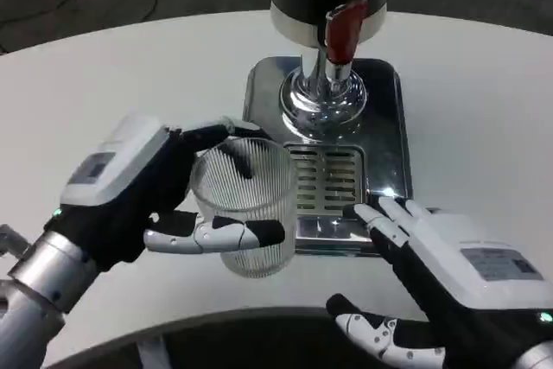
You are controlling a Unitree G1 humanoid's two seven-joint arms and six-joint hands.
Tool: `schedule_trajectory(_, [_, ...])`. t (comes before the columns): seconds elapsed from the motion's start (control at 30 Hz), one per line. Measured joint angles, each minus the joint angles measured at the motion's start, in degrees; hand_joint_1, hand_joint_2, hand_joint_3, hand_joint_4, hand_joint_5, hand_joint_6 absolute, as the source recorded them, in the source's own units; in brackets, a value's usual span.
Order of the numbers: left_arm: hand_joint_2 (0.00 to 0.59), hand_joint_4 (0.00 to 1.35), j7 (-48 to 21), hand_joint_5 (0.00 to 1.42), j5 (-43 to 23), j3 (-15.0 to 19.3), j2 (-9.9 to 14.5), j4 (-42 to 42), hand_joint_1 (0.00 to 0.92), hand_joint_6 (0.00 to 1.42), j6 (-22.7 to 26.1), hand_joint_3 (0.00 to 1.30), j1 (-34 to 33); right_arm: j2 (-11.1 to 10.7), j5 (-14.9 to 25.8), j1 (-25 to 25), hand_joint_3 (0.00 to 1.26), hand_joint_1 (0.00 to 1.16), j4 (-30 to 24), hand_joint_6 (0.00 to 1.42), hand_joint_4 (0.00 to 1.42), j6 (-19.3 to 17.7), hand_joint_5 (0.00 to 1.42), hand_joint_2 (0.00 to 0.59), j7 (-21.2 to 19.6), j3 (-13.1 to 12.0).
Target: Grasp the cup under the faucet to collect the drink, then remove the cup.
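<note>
Now: cup held beside the drip tray

Clear ribbed cup [244, 205] sits in the left hand [147, 192], fingers wrapped around its wall, at the left edge of the dispenser's drip tray [328, 181], short of the red faucet lever [342, 30]. Right hand [441, 278] hovers open above the white worktop [130, 84], fingers spread, near the tray's front corner.

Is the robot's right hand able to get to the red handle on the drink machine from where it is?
Probably yes. The right hand hovers open above the table by the drip tray, and nothing stands between it and the red handle. The left hand holds the cup off to the side.
</note>
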Motion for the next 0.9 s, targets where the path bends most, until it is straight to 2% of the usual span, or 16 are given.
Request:
schedule_trajectory(0.23, [0.169, 1.23, 2.1, 1.42, 3.9, -3.6, -0.1, 7.4, 0.497, 1.42, -0.6, 1.04, -6.8, 0.0, 0.9, 1.2, 0.08, 0.34, -1.1, 0.00, 0.00, 0.0, 0.00, 0.390, 0.2, -1.2])
schedule_trajectory(0.5, [0.169, 1.23, 5.9, 1.42, 8.5, -7.4, -0.2, 16.6, 0.497, 1.42, -1.1, 1.04, -13.7, 0.2, 1.4, 2.6, 0.07, 0.34, -2.0, 0.00, 0.00, 0.0, 0.00, 0.390, 0.2, -1.4])
schedule_trajectory(0.67, [0.169, 1.23, 7.7, 1.42, 10.3, -9.6, -1.4, 20.8, 0.497, 1.42, -0.9, 1.04, -16.9, 1.7, 1.2, 3.1, 0.07, 0.34, -3.3, 0.00, 0.00, 0.0, 0.00, 0.390, 0.2, -1.0])
schedule_trajectory(0.9, [0.174, 1.23, 11.6, 1.40, 12.8, -11.7, -2.6, 25.7, 0.489, 1.42, -0.8, 1.04, -21.2, 2.0, 1.0, 4.1, 0.07, 0.34, -4.9, 0.00, 0.00, -0.1, 0.00, 0.390, 0.6, -1.9])
